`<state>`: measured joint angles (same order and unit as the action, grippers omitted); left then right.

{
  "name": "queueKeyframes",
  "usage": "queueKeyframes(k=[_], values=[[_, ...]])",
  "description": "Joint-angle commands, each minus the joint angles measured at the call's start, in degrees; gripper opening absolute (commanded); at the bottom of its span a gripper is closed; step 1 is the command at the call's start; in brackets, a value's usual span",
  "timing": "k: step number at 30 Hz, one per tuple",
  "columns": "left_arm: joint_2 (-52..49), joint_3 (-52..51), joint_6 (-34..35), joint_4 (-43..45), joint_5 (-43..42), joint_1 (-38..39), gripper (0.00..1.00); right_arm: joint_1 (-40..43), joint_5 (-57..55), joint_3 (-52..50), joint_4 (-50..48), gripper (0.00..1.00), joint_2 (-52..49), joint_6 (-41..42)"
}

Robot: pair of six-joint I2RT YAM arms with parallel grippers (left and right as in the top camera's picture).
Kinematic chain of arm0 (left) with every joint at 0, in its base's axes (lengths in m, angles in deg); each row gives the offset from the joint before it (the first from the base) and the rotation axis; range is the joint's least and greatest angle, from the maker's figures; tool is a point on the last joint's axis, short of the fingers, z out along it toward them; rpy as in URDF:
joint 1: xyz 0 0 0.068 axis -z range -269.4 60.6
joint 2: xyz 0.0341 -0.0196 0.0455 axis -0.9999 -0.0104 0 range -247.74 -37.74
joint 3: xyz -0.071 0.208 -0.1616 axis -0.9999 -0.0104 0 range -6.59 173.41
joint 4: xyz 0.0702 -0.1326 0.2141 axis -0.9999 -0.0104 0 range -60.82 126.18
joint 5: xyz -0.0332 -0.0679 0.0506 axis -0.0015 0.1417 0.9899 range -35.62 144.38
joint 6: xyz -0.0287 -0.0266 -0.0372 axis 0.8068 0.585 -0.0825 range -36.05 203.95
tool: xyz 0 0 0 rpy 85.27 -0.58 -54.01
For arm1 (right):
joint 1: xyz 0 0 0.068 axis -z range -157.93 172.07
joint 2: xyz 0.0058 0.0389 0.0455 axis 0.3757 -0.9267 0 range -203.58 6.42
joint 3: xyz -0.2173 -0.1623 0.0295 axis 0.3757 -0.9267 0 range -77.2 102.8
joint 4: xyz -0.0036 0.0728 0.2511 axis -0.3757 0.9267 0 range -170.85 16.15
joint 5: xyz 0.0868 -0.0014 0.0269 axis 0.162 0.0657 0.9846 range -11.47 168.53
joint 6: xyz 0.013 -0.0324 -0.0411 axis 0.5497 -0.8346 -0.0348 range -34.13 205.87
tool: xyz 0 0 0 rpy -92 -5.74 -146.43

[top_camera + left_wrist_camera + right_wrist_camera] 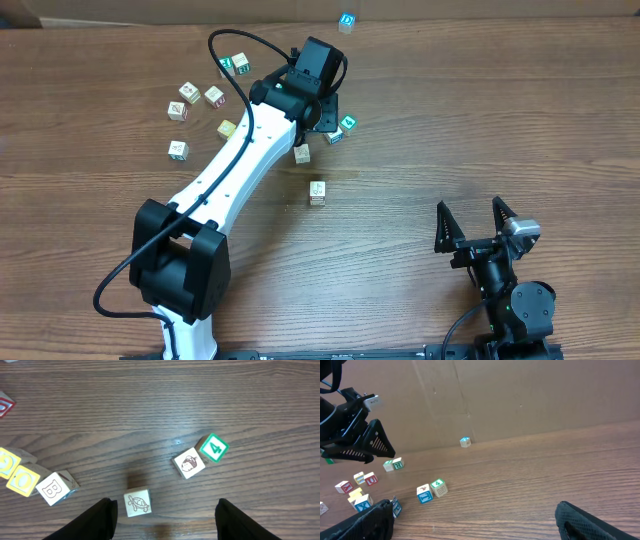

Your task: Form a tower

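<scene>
Most of the stacking is judged undone: a single cube is seen at the overhead frame's top edge, loose cubes (178, 150) are left scattered on the counter (450, 120), and the left end effector (165, 506), over a turtle cube (138, 502), and the right end effector (468, 204) are held spread, empty.

Even, fairly bright light; soft short shadows by cubes (138, 503); faint sheen on table (177, 442); pics sharp.
</scene>
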<state>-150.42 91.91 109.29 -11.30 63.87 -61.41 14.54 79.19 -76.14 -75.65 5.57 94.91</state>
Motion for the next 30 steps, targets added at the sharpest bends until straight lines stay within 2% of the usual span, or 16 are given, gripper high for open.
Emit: queueKeyframes(k=[1, 4, 10, 16, 30], values=[[-1.6, 0.0, 0.6, 0.0, 2.1, -0.3, 0.54, 0.2, 0.0, -0.6, -0.3, 1.0, 0.7, 0.3], [-3.2, 0.0, 2.8, -0.9, 2.1, -0.3, 0.51, 0.2, 0.0, -0.6, -0.3, 1.0, 0.7, 0.3], [-8.9, 0.0, 8.5, -1.3, 2.1, -0.3, 0.53, 0.2, 0.0, -0.6, -0.3, 1.0, 0.7, 0.3], [-13.4, 0.0, 8.6, -1.1, 2.1, -0.5, 0.54, 0.2, 0.0, -0.6, -0.3, 1.0, 0.7, 0.3], [-13.7, 0.0, 8.6, -1.4, 2.0, -1.4, 0.54, 0.2, 0.0, -0.6, -0.3, 1.0, 0.7, 0.3]])
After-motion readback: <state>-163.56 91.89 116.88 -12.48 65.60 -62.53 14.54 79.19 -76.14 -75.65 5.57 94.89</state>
